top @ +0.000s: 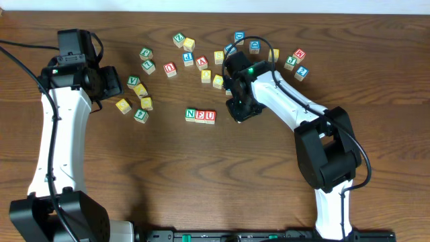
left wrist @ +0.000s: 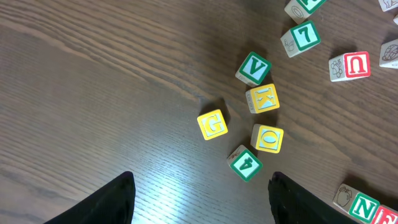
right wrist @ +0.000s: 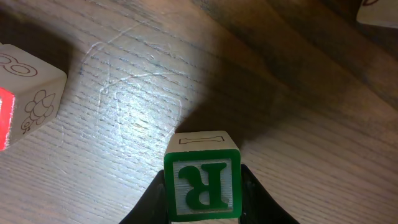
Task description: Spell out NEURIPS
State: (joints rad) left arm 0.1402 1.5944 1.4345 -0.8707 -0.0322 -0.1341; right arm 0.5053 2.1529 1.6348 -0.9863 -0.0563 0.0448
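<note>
1. The table was dark brown, with pretty obvious wood grain.
2. R block had a green letter and frame on pale wood.
3. G block was yellow, V block green.

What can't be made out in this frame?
Overhead: R cube hidden under the right arm.
Overhead: far cubes' letters too small to read.
Right wrist: left cube cut by the edge; red face unreadable.
Left wrist: red cube beside N cut off at the corner.

Bare table lies open beside U cube.
</note>
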